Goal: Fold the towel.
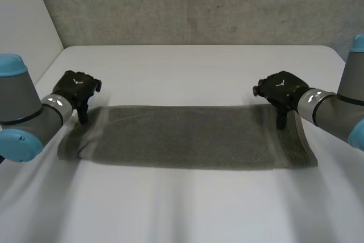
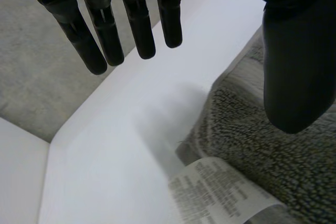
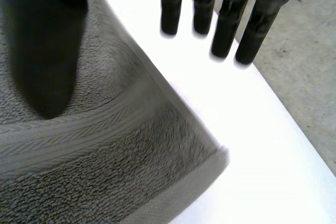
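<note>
A grey towel (image 1: 187,138) lies flat on the white table (image 1: 193,72) as a long folded strip running left to right. My left hand (image 1: 77,89) hovers at the strip's far left corner, open. In the left wrist view its straight fingers (image 2: 100,30) hang over bare table and its thumb (image 2: 296,66) over the towel (image 2: 247,140), whose white care label (image 2: 215,192) sticks out at the corner. My right hand (image 1: 278,92) is at the far right corner, open too. Its fingers (image 3: 226,24) are straight past the towel's edge (image 3: 121,145), thumb (image 3: 44,51) above the cloth.
A grey concrete wall (image 1: 193,4) stands behind the table's far edge. A white panel (image 1: 23,21) rises at the left. Past the table's edges the wrist views show grey floor (image 2: 31,77) (image 3: 304,51). Bare table surface lies in front of and behind the towel.
</note>
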`<action>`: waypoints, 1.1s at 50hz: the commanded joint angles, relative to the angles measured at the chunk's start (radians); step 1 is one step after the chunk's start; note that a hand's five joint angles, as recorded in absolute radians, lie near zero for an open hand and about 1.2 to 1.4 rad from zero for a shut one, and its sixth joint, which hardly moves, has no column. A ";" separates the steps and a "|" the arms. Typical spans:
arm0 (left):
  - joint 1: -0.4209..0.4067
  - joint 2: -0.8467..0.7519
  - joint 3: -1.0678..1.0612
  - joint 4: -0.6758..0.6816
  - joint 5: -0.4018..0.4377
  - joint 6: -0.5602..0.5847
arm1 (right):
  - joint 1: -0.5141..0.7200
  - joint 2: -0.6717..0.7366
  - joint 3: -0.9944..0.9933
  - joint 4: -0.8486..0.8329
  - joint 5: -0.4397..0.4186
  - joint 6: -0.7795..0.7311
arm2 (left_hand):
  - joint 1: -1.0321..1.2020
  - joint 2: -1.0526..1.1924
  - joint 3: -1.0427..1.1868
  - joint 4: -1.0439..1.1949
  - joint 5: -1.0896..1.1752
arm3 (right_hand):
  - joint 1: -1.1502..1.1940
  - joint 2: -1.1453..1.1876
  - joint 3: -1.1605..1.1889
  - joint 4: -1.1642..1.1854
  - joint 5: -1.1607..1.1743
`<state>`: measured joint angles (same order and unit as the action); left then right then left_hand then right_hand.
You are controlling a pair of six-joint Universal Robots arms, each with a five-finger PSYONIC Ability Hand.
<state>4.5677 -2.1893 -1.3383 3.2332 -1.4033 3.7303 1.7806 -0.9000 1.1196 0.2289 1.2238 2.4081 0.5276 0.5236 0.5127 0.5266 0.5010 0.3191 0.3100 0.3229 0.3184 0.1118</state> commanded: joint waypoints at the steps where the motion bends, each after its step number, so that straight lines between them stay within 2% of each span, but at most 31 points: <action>1: 0.000 0.069 -0.005 0.017 -0.054 -0.012 | 0.000 -0.062 0.002 -0.039 0.014 0.094 | -0.120 -0.116 -0.105 -0.119 -0.268 | -0.145 -0.135 -0.148 -0.144 -0.112; 6: 0.000 0.123 -0.039 0.062 -0.080 -0.012 | -0.006 -0.192 0.057 -0.049 0.000 0.140 | -0.123 -0.119 -0.108 -0.122 -0.271 | -0.145 -0.135 -0.148 -0.144 -0.112; 14: 0.008 0.238 -0.162 0.071 -0.060 -0.010 | -0.017 -0.348 0.215 -0.039 0.000 0.141 | -0.103 -0.099 -0.088 -0.102 -0.251 | -0.145 -0.135 -0.148 -0.144 -0.112; 18: 0.013 0.278 -0.234 0.071 -0.025 -0.010 | -0.017 -0.402 0.310 -0.040 -0.004 0.134 | -0.088 -0.084 -0.073 -0.087 -0.236 | -0.145 -0.135 -0.148 -0.144 -0.112; 20: 0.017 0.312 -0.309 0.071 0.041 -0.009 | -0.024 -0.444 0.408 -0.045 -0.010 0.114 | -0.073 -0.069 -0.059 -0.072 -0.221 | -0.145 -0.135 -0.148 -0.144 -0.112; 21: 0.017 0.312 -0.309 0.071 0.041 -0.009 | -0.024 -0.444 0.408 -0.045 -0.010 0.114 | -0.073 -0.069 -0.058 -0.072 -0.221 | -0.145 -0.135 -0.148 -0.144 -0.112; 25: 0.028 0.333 -0.392 0.071 0.096 -0.009 | -0.087 -0.487 0.552 -0.059 -0.033 0.048 | -0.070 -0.066 -0.056 -0.069 -0.218 | -0.145 -0.135 -0.148 -0.144 -0.112; 34: 0.050 0.307 -0.421 0.077 0.106 -0.010 | -0.176 -0.478 0.713 -0.149 -0.122 0.011 | -0.068 -0.064 -0.053 -0.066 -0.215 | -0.017 -0.008 -0.021 -0.016 0.016; 43: 0.060 0.243 -0.407 0.123 0.099 -0.009 | -0.218 -0.375 0.730 -0.237 -0.129 0.003 | -0.068 -0.064 -0.053 -0.066 -0.215 | 0.021 0.030 0.017 0.022 0.054; 48: 0.060 0.235 -0.406 0.137 0.098 -0.010 | -0.219 -0.338 0.715 -0.243 -0.119 -0.004 | -0.068 -0.064 -0.053 -0.066 -0.215 | 0.171 0.180 0.167 0.172 0.204; 54: 0.060 0.232 -0.406 0.138 0.098 -0.010 | -0.221 -0.295 0.704 -0.267 -0.118 -0.009 | -0.068 -0.064 -0.053 -0.066 -0.215 | 0.203 0.212 0.199 0.204 0.236; 55: 0.060 0.230 -0.406 0.138 0.098 -0.010 | -0.221 -0.283 0.701 -0.281 -0.115 -0.010 | -0.068 -0.064 -0.053 -0.066 -0.215 | 0.308 0.317 0.304 0.309 0.341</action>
<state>4.6281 -1.9566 -1.7436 3.3707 -1.3057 3.7198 1.5593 -1.2258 1.8337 -0.0228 1.1032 2.4028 0.5072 0.5133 0.4992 0.5183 0.5077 0.4928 0.4889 0.4924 0.4914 0.3269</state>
